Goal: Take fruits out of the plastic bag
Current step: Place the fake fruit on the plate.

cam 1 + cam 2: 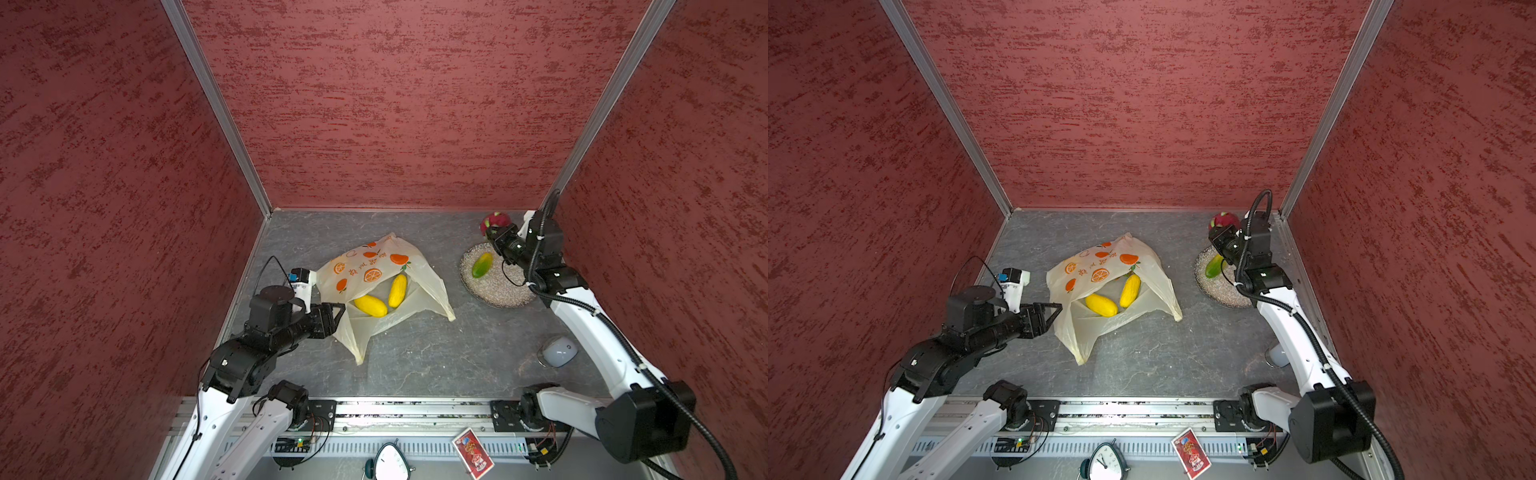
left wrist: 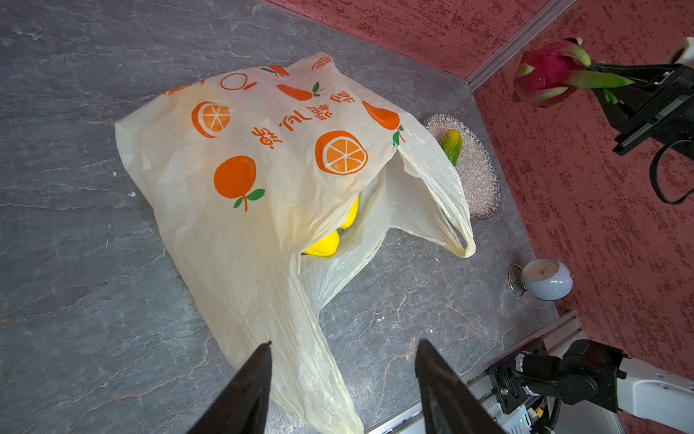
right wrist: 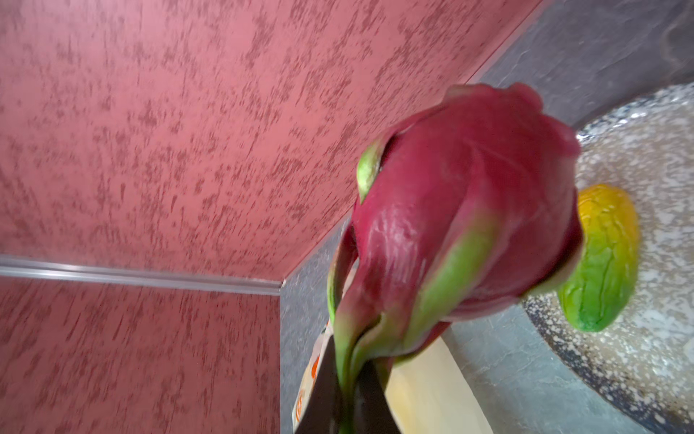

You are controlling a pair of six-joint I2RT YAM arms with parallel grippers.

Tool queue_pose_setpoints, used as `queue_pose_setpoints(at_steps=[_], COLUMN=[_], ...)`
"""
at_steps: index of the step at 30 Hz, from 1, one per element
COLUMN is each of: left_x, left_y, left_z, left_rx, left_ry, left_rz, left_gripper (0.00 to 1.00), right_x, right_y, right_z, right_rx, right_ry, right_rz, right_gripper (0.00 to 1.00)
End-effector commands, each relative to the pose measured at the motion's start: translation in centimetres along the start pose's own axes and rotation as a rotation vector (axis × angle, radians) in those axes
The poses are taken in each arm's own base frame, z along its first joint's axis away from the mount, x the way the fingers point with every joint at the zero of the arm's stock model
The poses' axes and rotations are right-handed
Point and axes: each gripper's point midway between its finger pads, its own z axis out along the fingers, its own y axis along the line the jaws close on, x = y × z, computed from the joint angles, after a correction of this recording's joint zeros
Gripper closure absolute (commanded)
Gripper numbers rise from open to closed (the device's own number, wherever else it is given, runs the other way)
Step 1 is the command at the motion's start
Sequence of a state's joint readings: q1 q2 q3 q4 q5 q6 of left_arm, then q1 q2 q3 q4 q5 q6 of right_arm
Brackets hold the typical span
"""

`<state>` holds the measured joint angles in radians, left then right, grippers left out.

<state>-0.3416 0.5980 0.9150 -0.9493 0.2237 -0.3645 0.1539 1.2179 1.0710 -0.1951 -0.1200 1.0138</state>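
right tool pinching dragon fruit, seemingly near corner

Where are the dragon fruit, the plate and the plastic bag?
dragon fruit [image 2: 546, 73]: left wrist view, on its pink body.
plate [image 1: 500, 291]: in a top view, on its bare speckled surface.
plastic bag [image 1: 357, 270]: in a top view, on its printed upper side.

2 overhead views, 2 wrist close-ups

Pale-yellow, orange-printed plastic bag lies crumpled in the middle, mouth open toward the near side; a yellow mango and a second yellow mango lie inside. Far right lies a green-yellow mango; a pink dragon fruit hangs just beyond it
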Motion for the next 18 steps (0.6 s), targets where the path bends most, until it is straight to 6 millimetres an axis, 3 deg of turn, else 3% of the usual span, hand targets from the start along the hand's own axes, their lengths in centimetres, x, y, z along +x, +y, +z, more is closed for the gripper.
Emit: queue_pose_setpoints(at_steps=[1, 11, 18], left_x=[-0.3, -0.6, -0.6], left_y=[-0.3, -0.3, -0.3], left_z=[0.1, -0.3, -0.3], left_rx=[0.027, 0.043, 0.043], left_ry=[-0.012, -0.038, -0.035], left_rz=[0.012, 0.005, 0.005], left_gripper=[0.39, 0.39, 0.39], right_x=[-3.9, -3.6, -2.2], right_y=[1.0, -3.6, -6.4], right_z=[0.4, 6.7, 8.4], right_rx=[0.016, 0.184, 0.267], right_ry=[-0.169, -0.159, -0.142], right_rz=[0.049, 0.086, 0.067], right_gripper=[1.00, 1.00, 1.00])
